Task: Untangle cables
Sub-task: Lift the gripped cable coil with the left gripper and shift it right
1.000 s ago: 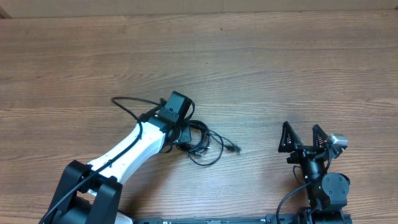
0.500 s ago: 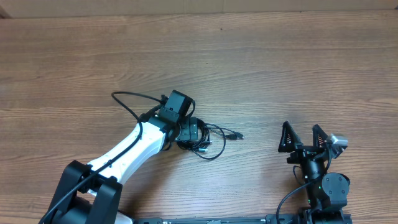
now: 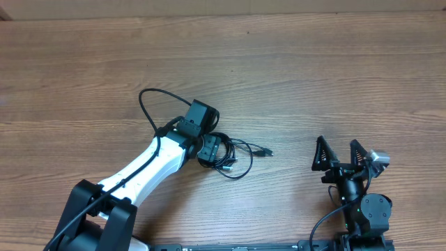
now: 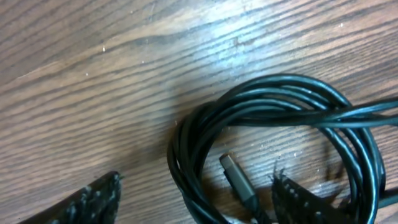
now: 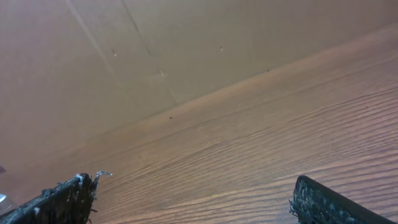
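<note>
The cables [image 3: 235, 159] lie coiled just left of centre on the table [image 3: 313, 70], the left end effector [image 4: 198, 200] wide astride them, so I'd pinch the coiled strands between its fingers, right end effector [image 3: 341, 155] gaping idle

Beyond our sight: cables [image 4: 186, 155] past the left wrist view's lower-right edge, overhead partly beneath the left gripper [image 3: 208, 148].
</note>
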Action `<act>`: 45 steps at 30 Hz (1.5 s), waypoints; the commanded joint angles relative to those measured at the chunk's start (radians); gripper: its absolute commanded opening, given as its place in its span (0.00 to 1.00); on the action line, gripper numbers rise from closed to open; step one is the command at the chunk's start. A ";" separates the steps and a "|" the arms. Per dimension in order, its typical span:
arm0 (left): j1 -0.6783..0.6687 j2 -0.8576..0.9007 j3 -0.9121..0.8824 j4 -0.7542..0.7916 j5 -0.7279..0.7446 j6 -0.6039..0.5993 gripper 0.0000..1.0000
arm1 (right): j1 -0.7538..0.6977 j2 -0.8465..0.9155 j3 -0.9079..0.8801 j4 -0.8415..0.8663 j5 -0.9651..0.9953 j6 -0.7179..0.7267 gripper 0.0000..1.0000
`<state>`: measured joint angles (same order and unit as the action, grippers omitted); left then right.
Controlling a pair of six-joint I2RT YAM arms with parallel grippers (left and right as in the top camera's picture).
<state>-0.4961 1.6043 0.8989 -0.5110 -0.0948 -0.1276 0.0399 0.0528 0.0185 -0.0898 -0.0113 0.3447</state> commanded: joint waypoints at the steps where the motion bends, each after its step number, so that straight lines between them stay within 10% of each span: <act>1: 0.000 -0.021 0.020 -0.024 -0.005 -0.142 0.61 | 0.005 0.001 -0.011 0.006 -0.002 0.007 1.00; 9: 0.000 0.024 0.016 -0.035 -0.020 -0.357 0.46 | 0.005 0.001 -0.011 0.006 -0.002 0.007 1.00; 15: -0.001 0.111 0.016 -0.030 -0.016 -0.371 0.04 | 0.005 0.001 -0.011 0.006 -0.002 0.007 1.00; 45: -0.001 -0.251 0.115 -0.156 -0.016 -0.289 0.04 | 0.005 0.001 -0.011 0.006 -0.002 0.007 1.00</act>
<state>-0.4961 1.4052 0.9855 -0.6659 -0.1059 -0.4343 0.0399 0.0528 0.0185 -0.0898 -0.0116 0.3447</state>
